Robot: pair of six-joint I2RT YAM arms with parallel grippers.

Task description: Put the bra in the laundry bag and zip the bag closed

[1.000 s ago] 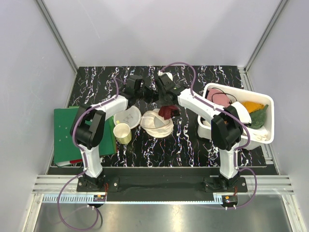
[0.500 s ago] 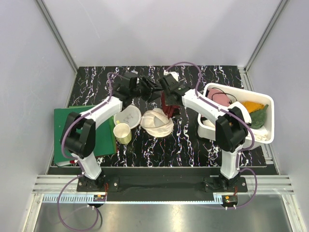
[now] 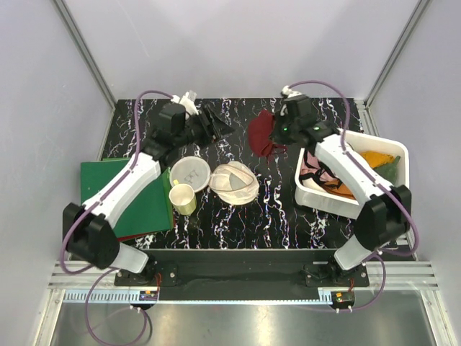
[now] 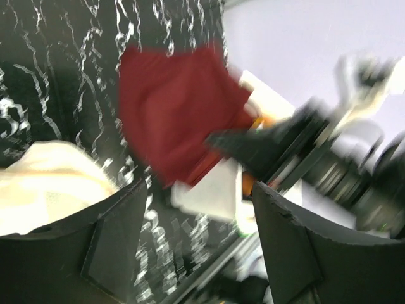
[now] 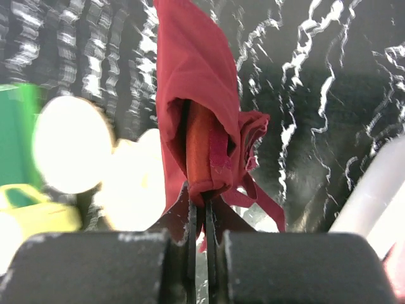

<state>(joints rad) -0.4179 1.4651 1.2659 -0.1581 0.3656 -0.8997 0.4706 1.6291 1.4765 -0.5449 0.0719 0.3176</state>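
1. The right claw (image 5: 202, 206) is pinched tight on the bra (image 5: 197, 95), which bunches out from its tips.
2. The left claw (image 4: 196, 244) stands wide apart, gripping nothing, with the bra well ahead of it.
3. The laundry bag (image 3: 234, 182) lies on the table (image 3: 288, 216) between both claws, nearer the arm bases.

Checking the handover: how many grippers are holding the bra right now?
1. The right gripper is shut on the bra, pinching its fabric, beside the white bin. The left gripper is open, apart from it, holding nothing.
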